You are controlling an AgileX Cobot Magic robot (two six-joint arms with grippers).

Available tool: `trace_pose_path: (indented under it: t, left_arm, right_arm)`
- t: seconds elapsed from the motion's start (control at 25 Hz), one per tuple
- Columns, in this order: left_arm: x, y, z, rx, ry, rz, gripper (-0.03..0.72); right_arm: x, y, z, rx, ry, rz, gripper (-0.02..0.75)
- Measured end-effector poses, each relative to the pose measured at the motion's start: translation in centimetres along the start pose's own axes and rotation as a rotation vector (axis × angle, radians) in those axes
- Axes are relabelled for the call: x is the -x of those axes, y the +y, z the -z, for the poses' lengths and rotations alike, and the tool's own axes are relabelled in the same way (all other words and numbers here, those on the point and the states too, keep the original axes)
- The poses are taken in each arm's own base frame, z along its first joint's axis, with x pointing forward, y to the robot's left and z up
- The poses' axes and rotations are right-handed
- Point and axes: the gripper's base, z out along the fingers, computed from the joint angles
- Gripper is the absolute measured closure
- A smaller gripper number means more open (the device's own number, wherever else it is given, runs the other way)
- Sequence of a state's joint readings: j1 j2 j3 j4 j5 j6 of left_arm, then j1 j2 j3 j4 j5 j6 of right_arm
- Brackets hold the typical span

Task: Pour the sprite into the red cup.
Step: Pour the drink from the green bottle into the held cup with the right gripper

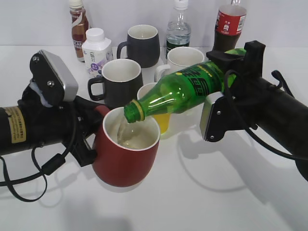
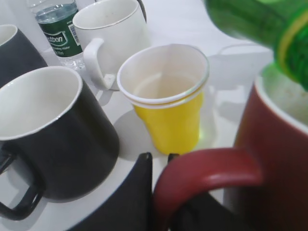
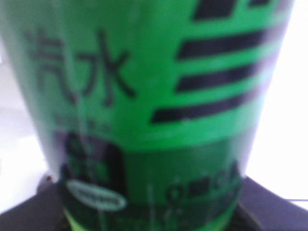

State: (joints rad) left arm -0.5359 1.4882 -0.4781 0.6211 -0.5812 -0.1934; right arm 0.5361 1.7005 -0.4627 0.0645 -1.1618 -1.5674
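The sprite bottle is green, uncapped and tipped almost flat, its mouth over the red cup; clear liquid runs into the cup, which holds some. My right gripper is shut on the sprite bottle's lower body; the green label fills the right wrist view and hides the fingers. My left gripper is shut on the red cup's loop handle and holds the cup above the table. The bottle neck shows in the left wrist view above the cup rim.
A small yellow paper cup stands just behind the red cup. Two black mugs, a white mug, a cola bottle, a small clear water bottle, a white-capped carton and a brown bottle crowd the back.
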Motion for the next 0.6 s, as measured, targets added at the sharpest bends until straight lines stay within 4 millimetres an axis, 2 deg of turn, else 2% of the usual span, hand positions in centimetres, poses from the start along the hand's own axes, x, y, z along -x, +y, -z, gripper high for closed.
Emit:
trace_pose_path:
  t: [0.6]
  left_arm:
    - [-0.06, 0.01, 0.0, 0.001, 0.007, -0.002, 0.624]
  right_arm:
    - [-0.05, -0.29, -0.29, -0.015, 0.008, 0.058, 0.361]
